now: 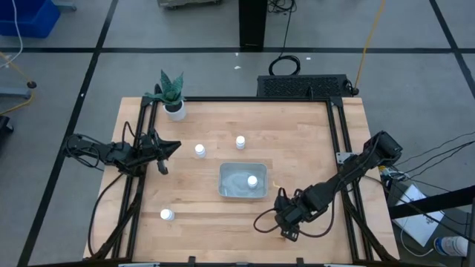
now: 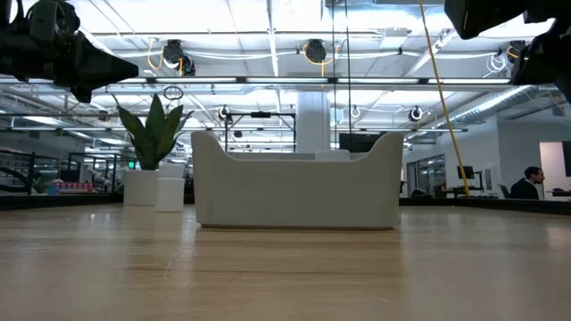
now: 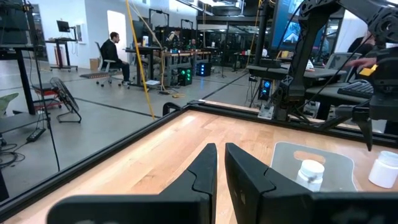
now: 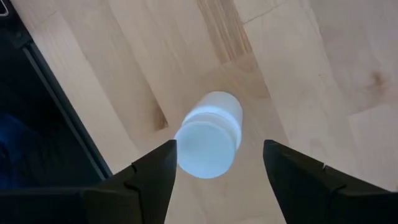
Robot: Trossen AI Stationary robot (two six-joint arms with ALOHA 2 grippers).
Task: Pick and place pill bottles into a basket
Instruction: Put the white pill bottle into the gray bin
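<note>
The basket [image 1: 231, 180], a pale shallow tray, lies mid-table with one pill bottle [image 1: 252, 181] standing in it. Three more white bottles stand on the wood: one [image 1: 200, 150] left of the basket, one [image 1: 240, 142] beyond it, one [image 1: 167, 215] near the front left. My right gripper [image 1: 287, 230] is at the front right, pointing down and open, with a fifth bottle [image 4: 208, 143] upright on the table between its fingers; whether a finger touches it I cannot tell. My left gripper [image 1: 174, 147] is shut and empty above the table's left side, facing the basket [image 3: 336, 155].
A white pot with a green plant [image 1: 173, 96] stands at the far left corner. Black frame rails run along the table's left [image 1: 132, 193] and right [image 1: 343, 148] sides. In the low view the basket [image 2: 294, 192] stands across the middle.
</note>
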